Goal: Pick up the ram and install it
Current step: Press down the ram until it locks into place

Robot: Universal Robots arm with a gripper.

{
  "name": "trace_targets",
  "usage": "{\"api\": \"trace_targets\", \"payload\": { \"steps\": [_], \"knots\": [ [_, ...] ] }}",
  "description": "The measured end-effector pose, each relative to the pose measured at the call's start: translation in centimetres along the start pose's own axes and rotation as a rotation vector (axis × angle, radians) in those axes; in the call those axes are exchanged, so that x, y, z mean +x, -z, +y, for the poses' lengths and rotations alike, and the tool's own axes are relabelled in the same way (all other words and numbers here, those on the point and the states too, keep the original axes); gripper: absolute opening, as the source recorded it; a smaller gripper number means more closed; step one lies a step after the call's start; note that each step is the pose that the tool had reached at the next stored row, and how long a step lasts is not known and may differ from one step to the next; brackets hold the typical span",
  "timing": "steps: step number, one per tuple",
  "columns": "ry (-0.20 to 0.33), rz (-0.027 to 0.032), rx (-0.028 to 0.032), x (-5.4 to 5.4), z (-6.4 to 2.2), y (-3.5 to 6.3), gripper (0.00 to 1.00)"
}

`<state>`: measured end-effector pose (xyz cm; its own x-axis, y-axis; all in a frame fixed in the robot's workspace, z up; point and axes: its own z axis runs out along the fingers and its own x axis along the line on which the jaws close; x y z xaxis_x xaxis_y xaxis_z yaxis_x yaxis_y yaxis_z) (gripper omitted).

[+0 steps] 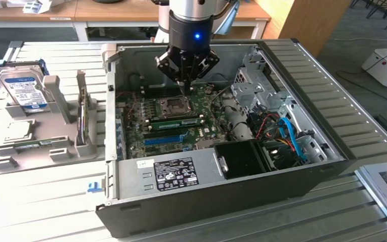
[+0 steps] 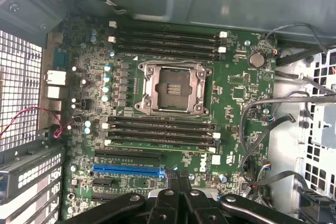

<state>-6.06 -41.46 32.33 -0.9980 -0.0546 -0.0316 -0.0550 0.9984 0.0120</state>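
The gripper [image 1: 188, 85] hangs inside the open computer case [image 1: 328, 151], poised just above the motherboard [image 2: 236, 93] near the empty processor socket [image 2: 172, 87]. Its fingers are drawn fully together and nothing is between them; from the wrist view the black linkage [image 2: 184, 208] meets at a closed tip with only bare board beyond it.

The ram [image 1: 177, 122] is not in the gripper's hold. It lies seated edge-down in 1 of the memory slots just below the gripper, on the near side of the socket, a slim green strip running the slot's length. In the wrist view the same stick [image 2: 160, 143] sits in the slot closest to the gripper, between white end latches [image 2: 217, 143], while the other dark slots [image 2: 163, 127] beside it stand empty (4 more empty ones lie across the socket, farther from the gripper). Judging from how level it lies in the slot, the ram looks already set in place, and closed fingers held over it would suit pressing it down rather than grasping.

Nearer still to the gripper's base in the wrist view is the blue expansion slot [image 2: 128, 171], unoccupied. Well away from the gripper, outside the case toward the exterior view's left, a grey holder [image 1: 39, 136] keeps a hard drive [image 1: 22, 91] standing upright, so parts stay reachable from above.
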Motion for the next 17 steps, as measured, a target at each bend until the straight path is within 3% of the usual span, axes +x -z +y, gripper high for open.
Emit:
{"api": "trace_targets", "payload": {
  "steps": [3,6,7,17],
  "knots": [
    [0.0,0.0018,-0.0001,-0.01,0.0,0.0,0.1],
    [0.0,0.0201,0.0004,-0.13,-0.01,-0.02,0.1],
    [0.0,0.0224,0.0006,-0.14,-0.01,-0.02,0.1],
    [-0.021,0.0223,0.001,-0.15,-0.01,-0.02,0.1]
  ]
}}
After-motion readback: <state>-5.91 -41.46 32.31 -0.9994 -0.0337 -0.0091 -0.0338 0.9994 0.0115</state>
